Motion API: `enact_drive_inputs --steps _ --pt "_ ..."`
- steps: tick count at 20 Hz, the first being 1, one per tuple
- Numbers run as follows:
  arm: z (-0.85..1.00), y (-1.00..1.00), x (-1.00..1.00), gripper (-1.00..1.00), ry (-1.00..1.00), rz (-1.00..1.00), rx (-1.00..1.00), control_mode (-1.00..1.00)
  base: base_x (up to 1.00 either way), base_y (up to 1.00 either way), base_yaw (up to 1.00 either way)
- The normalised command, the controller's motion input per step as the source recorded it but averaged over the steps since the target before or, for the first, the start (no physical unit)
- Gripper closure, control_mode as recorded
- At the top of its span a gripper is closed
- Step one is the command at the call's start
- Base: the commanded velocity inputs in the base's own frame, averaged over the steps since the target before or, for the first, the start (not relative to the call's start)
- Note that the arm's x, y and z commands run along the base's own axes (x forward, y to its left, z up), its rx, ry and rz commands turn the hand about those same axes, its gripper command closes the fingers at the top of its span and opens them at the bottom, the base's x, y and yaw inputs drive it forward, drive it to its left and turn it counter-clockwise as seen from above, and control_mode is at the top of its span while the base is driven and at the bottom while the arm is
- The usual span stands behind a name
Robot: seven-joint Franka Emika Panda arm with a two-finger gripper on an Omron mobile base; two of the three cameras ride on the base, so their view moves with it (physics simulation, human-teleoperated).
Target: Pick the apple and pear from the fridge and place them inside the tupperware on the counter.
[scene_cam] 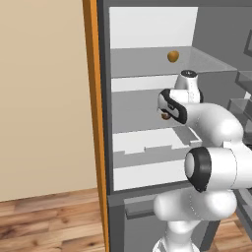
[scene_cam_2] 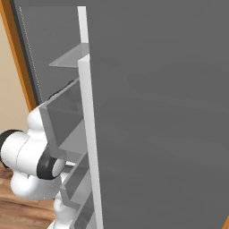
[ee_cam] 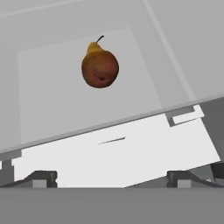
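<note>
The fridge (scene_cam: 147, 29) stands open. On its middle glass shelf (ee_cam: 52, 100) lies the pear (ee_cam: 99, 65), red-brown with a yellow neck and a stem; in the left base view the pear (scene_cam: 165, 116) peeks out beside my wrist. The apple (scene_cam: 173, 56), round and yellow-orange, rests on the shelf above. My gripper (ee_cam: 111, 178) is open, its fingertips (ee_cam: 43, 177) wide apart, short of the pear and over the white drawers (ee_cam: 118, 157), with nothing between them. The tupperware and the counter are out of view.
The fridge door (scene_cam_2: 156, 112) with its clear bins (scene_cam_2: 62, 120) stands close on the right of the arm. An orange cabinet edge (scene_cam: 93, 98) and a beige wall (scene_cam: 44, 98) bound the fridge's left side. Wooden floor (scene_cam: 49, 221) lies below.
</note>
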Motion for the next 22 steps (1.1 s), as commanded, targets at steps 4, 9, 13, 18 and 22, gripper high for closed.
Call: enact_drive_inputs --steps 4,9,13,18,22 --pt "-0.07 0.00 0.34 -1.00 0.00 0.00 0.00 -1.00 0.00 0.00 0.00" --pt "-0.04 0.00 0.29 -1.00 0.00 0.00 0.00 -1.00 0.00 0.00 0.00" --pt "-0.05 0.00 0.27 -1.00 0.00 0.00 0.00 -1.00 0.00 0.00 0.00" --pt "-0.10 0.00 0.24 -1.00 0.00 0.00 0.00 -1.00 0.00 0.00 0.00" --pt "-0.14 0.00 0.20 -1.00 0.00 0.00 0.00 -1.00 0.00 0.00 0.00"
